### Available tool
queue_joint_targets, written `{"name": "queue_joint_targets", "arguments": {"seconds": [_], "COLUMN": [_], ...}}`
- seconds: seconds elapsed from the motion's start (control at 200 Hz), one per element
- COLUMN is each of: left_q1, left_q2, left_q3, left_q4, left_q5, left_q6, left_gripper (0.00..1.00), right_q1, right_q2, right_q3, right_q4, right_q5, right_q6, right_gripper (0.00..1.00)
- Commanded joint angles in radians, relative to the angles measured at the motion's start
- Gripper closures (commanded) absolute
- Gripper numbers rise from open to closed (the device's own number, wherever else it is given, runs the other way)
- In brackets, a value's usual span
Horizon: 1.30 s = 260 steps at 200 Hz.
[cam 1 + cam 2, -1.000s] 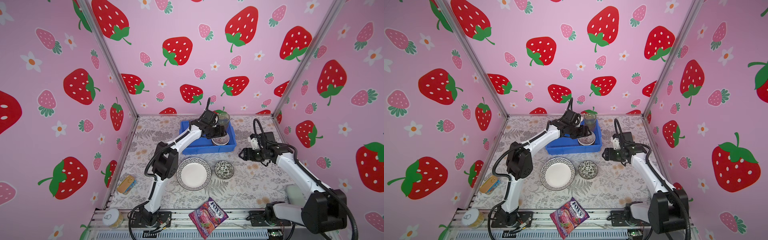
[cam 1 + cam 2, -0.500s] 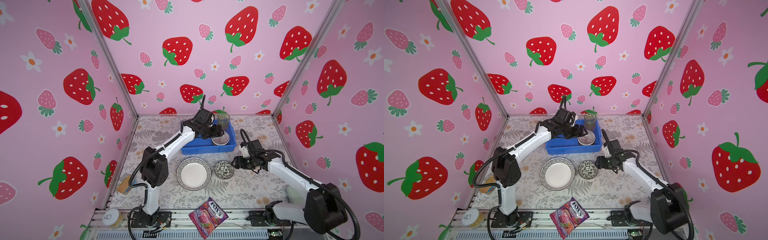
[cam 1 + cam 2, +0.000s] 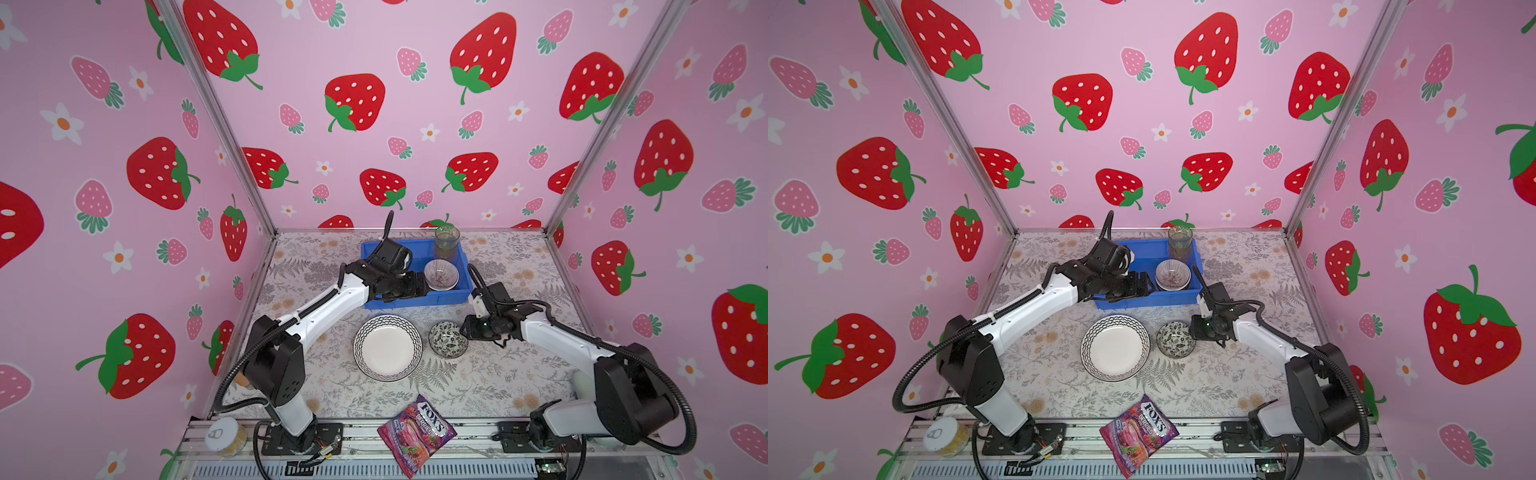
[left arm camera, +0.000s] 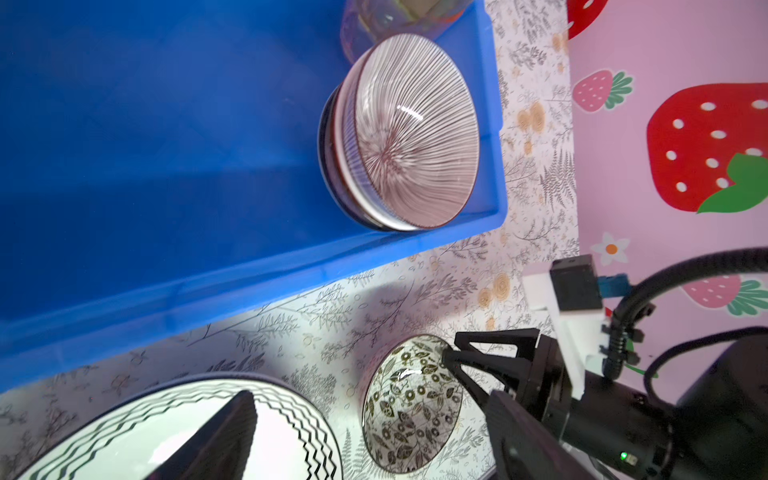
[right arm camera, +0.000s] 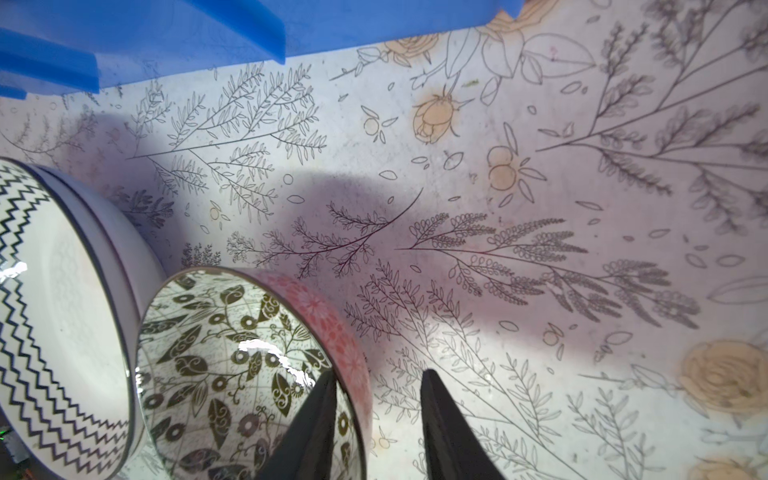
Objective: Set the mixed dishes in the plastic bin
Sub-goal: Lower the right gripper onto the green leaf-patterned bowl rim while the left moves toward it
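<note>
Right gripper (image 5: 379,374) is straddling the rim of the leaf-patterned bowl (image 5: 232,353) — jaws parted, not clamping. Left gripper (image 3: 417,286) is hovering released over the blue bin (image 3: 415,300), beside the striped bowl (image 3: 441,274).

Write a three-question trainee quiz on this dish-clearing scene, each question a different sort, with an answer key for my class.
1. True or false: the zigzag-rimmed plate lies on the table, outside the blue bin.
2. Fill in: inside the bin, the striped bowl sits beside a tinted ____.
3. The right gripper straddles the rim of which dish? A) striped bowl B) leaf-patterned bowl C) zigzag-rimmed plate
Key: 1 true; 2 glass; 3 B.
</note>
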Motion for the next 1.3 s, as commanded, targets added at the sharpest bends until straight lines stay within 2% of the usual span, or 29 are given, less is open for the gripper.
{"name": "queue_joint_targets", "arguments": {"seconds": [0.0, 0.215, 0.335, 0.43, 0.665, 1.036, 1.261, 1.296], "left_q1": [-0.002, -0.007, -0.015, -0.028, -0.069, -0.176, -0.232, -0.237], "left_q2": [-0.059, -0.115, -0.126, -0.130, -0.122, 0.015, 0.096, 0.105], "left_q3": [-0.047, -0.144, -0.171, -0.182, -0.177, -0.041, 0.049, 0.056], "left_q4": [0.002, 0.008, 0.006, -0.005, -0.041, -0.122, -0.168, -0.174], "left_q5": [-0.033, -0.039, -0.027, -0.030, -0.051, -0.081, -0.082, -0.113], "left_q6": [-0.031, -0.052, -0.064, -0.075, -0.090, -0.085, -0.082, -0.081], "left_gripper": [0.11, 0.11, 0.11, 0.11, 0.11, 0.11, 0.15, 0.16], "right_q1": [0.008, 0.020, 0.026, 0.027, 0.028, 0.028, 0.028, 0.028], "right_q2": [0.014, 0.030, 0.033, 0.024, -0.027, -0.096, -0.101, -0.102], "right_q3": [-0.010, -0.013, -0.011, -0.004, 0.019, 0.093, 0.133, 0.137], "right_q4": [0.020, 0.041, 0.044, 0.035, -0.010, -0.095, -0.120, -0.121], "right_q5": [0.008, -0.004, -0.007, -0.005, 0.014, 0.023, 0.022, 0.021], "right_q6": [0.005, 0.009, 0.016, 0.018, 0.018, -0.005, -0.025, -0.026], "right_gripper": [0.66, 0.71, 0.78, 0.88, 0.98, 1.00, 1.00, 1.00]}}
